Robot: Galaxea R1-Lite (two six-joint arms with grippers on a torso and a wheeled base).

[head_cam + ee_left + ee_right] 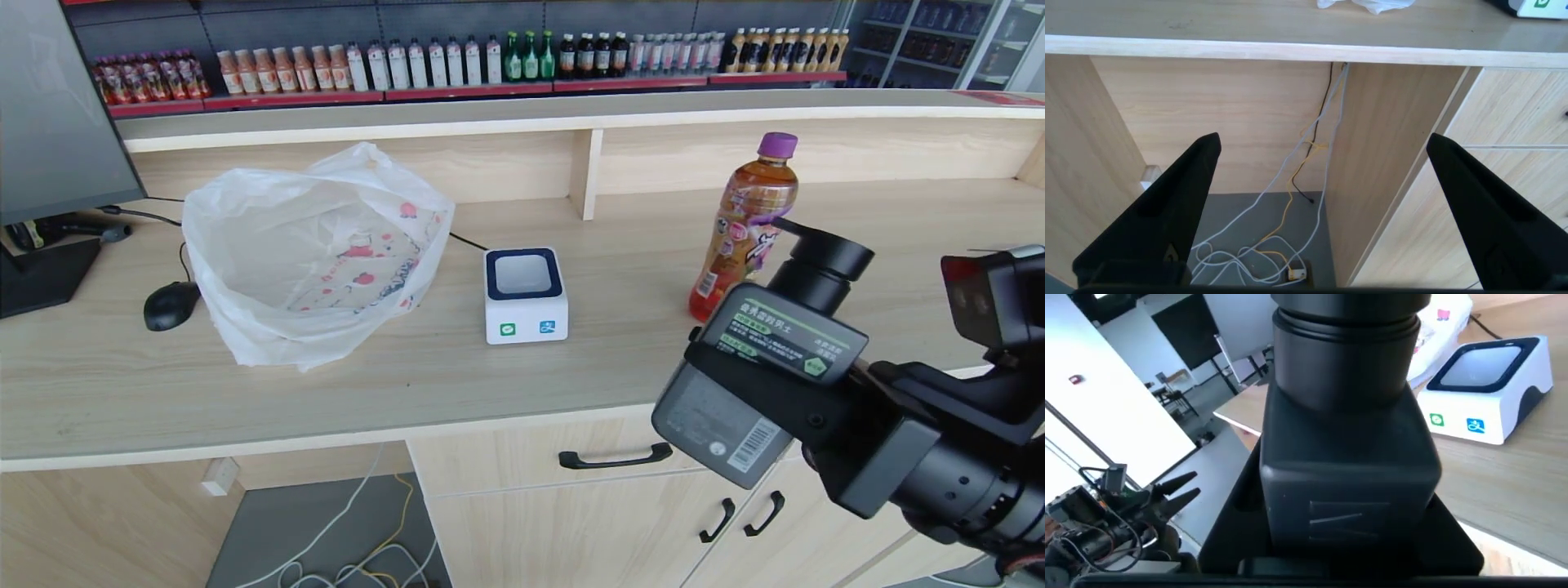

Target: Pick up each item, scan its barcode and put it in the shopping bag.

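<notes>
Head view: black pump bottle point(767, 384) is covering the tea bottle point(747, 212) at its base. Right wrist view is cutting off the pump's top at the edge. Contents of the shopping bag point(310, 245) are blurring into red print through the plastic, so can't ID. Also the monitor point(57, 106) is running off-frame left.

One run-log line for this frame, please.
right gripper: shut on black pump bottle, lifted, right of scanner | left gripper: open, low before counter | tea bottle: upright on counter | shopping bag: left of scanner
</notes>
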